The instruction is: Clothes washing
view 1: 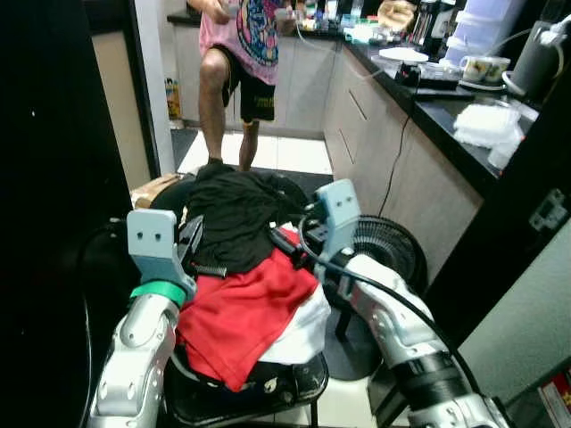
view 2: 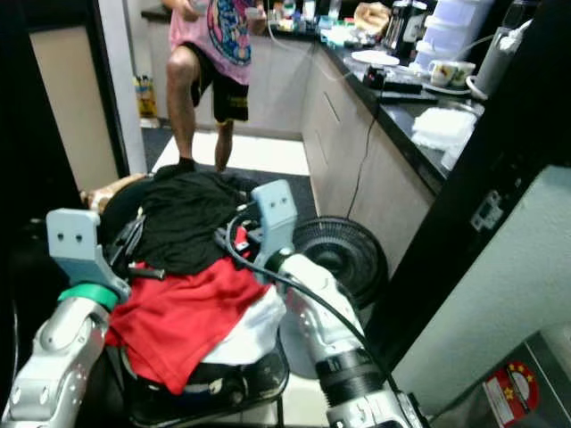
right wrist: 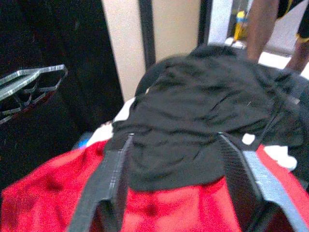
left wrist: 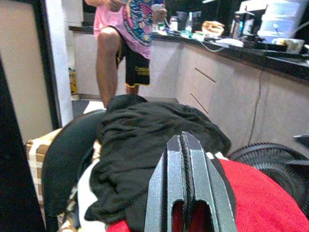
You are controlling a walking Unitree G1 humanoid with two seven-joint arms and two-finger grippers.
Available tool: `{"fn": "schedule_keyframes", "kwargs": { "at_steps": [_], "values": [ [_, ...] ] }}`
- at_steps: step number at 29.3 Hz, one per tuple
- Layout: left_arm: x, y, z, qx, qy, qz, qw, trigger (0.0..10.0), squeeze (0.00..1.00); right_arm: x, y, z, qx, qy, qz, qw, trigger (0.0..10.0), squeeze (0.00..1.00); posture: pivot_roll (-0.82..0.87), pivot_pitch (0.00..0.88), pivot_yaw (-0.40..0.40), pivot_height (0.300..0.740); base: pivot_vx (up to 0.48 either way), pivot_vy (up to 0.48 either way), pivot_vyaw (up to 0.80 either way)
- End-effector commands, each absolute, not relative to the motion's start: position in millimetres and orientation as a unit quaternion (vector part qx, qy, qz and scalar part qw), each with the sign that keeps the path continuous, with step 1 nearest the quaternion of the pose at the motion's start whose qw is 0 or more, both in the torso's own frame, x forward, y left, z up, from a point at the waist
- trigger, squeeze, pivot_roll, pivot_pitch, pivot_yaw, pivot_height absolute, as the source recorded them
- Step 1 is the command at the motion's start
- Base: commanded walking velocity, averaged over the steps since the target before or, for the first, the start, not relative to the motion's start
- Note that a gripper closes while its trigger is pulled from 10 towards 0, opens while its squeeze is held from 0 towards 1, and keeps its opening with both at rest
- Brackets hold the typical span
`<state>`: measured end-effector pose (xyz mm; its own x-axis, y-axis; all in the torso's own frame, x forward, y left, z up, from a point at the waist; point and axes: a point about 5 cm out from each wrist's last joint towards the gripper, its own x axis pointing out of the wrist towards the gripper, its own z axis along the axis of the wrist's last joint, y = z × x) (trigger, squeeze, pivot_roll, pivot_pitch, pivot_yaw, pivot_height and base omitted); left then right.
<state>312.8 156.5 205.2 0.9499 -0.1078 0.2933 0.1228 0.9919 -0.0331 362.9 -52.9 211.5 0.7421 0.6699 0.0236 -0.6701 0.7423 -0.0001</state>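
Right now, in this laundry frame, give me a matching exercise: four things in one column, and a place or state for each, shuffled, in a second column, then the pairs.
Things:
1. black garment
2. red garment
3. floor fan
4. left gripper

Places or states:
A. stands on the floor beside the cabinet
B. fingers shut together, over the clothes pile
C. on top of the pile, at its far end
D. spread over the near part of the pile, between the two arms

Pairs: 1-C, 2-D, 3-A, 4-B
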Motion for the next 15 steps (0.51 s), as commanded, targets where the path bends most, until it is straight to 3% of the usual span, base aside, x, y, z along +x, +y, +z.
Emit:
{"fn": "schedule_keyframes", "kwargs": {
  "at_steps": [1,15],
  "values": [
    [315.6,156.4,203.2,-0.02,-0.142,-0.061,0.988,10.0,0.0,377.9,-53.9,215.9,0.011,-0.006,0.327,0.945,10.0,1.0,-0.02,0.073,-0.048,0.74,0.0,0.0,0.0],
    [315.5,165.0,207.5,-0.013,-0.142,-0.052,0.988,10.0,0.0,402.1,-48.4,229.4,0.027,0.018,0.279,0.96,10.0,1.0,-0.01,0.19,-0.065,0.74,0.0,0.0,0.0]
  ]
}}
